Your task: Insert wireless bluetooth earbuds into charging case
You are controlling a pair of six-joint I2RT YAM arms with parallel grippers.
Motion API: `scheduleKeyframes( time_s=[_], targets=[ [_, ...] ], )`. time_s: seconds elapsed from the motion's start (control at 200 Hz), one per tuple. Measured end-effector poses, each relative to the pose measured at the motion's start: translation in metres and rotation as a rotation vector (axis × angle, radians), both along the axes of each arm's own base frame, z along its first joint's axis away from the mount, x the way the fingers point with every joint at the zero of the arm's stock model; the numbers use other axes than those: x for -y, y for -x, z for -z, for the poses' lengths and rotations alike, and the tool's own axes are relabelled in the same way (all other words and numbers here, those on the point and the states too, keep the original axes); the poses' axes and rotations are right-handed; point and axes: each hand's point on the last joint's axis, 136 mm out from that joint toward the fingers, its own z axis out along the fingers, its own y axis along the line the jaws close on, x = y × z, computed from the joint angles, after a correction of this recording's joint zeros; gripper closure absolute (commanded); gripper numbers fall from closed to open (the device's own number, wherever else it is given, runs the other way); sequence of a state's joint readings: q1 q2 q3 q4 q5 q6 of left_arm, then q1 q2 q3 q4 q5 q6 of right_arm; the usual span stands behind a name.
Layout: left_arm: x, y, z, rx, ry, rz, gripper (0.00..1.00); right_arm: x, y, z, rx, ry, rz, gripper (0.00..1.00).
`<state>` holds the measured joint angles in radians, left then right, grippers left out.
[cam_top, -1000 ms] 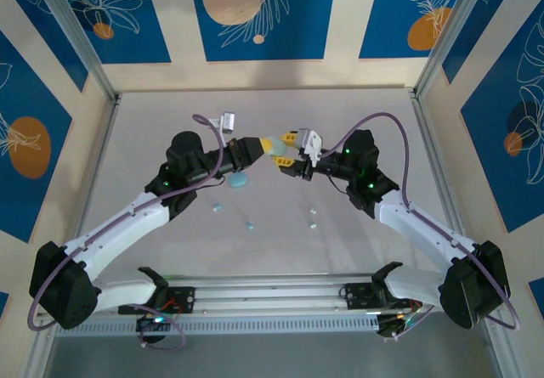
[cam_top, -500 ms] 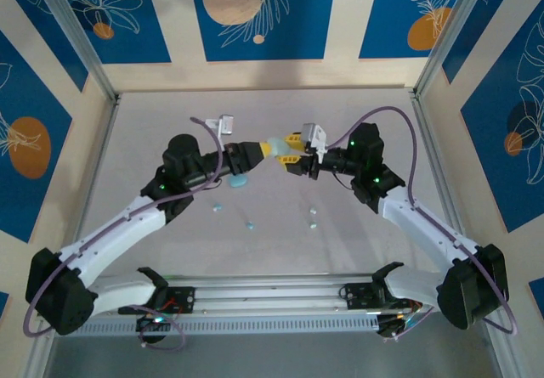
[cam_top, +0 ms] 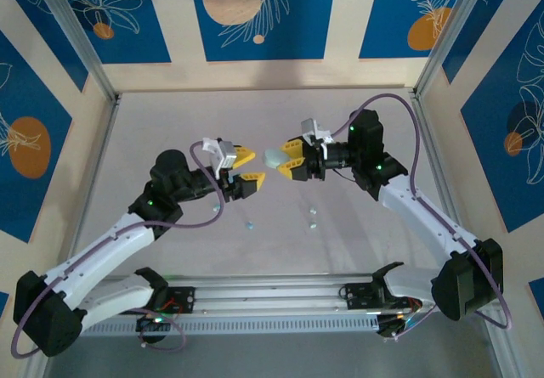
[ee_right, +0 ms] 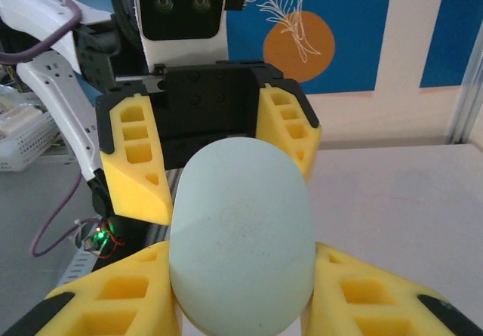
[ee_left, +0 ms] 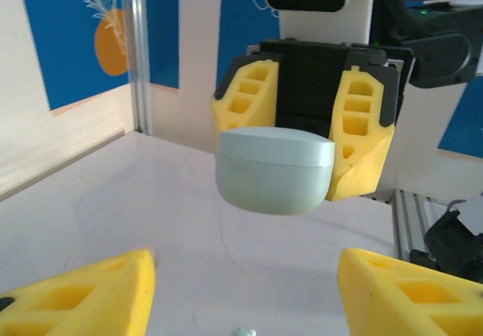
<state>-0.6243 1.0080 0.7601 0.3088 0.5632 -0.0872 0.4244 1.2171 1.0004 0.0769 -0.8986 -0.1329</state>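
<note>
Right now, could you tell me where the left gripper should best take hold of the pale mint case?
Probably the rounded free end of the pale mint case, approached head-on by the left gripper: the right gripper clamps its rear sides, leaving that end jutting out.

Case (cam_top: pixel 274 156) between left gripper (cam_top: pixel 252 168) and right gripper (cam_top: pixel 281 159)

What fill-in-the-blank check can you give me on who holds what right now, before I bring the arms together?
1. The right gripper is shut on the pale mint ____, holding it above the table surface.
2. The left gripper faces it with its jaws ____ and nothing between them.
3. A pale blue earbud lies loose on the ____, nearer the arm bases than both grippers.

Missing words: case; open; table
</note>
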Motion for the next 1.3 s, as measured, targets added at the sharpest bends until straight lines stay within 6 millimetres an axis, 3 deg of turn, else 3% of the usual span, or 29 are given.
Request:
scheduleKeyframes(
  time_s=[0.215, 0.54, 1.005, 1.301],
  targets=[
    [0.013, 0.0, 0.009, -0.022, 0.006, 0.074, 0.43, -0.005, 0.005, -0.004, -0.006, 0.0, -0.037, 0.68],
    [0.015, 0.002, -0.006, -0.008, 0.064, 0.096, 0.44, -0.006, 0.007, 0.0, -0.007, 0.012, -0.046, 0.68],
    [0.022, 0.003, -0.005, -0.036, 0.071, 0.135, 0.56, -0.009, 0.005, 0.006, -0.005, 0.025, -0.052, 0.67],
    [0.023, 0.004, -0.005, -0.043, 0.072, 0.144, 0.57, -0.009, 0.004, 0.006, -0.001, 0.03, -0.051, 0.67]
  ],
)
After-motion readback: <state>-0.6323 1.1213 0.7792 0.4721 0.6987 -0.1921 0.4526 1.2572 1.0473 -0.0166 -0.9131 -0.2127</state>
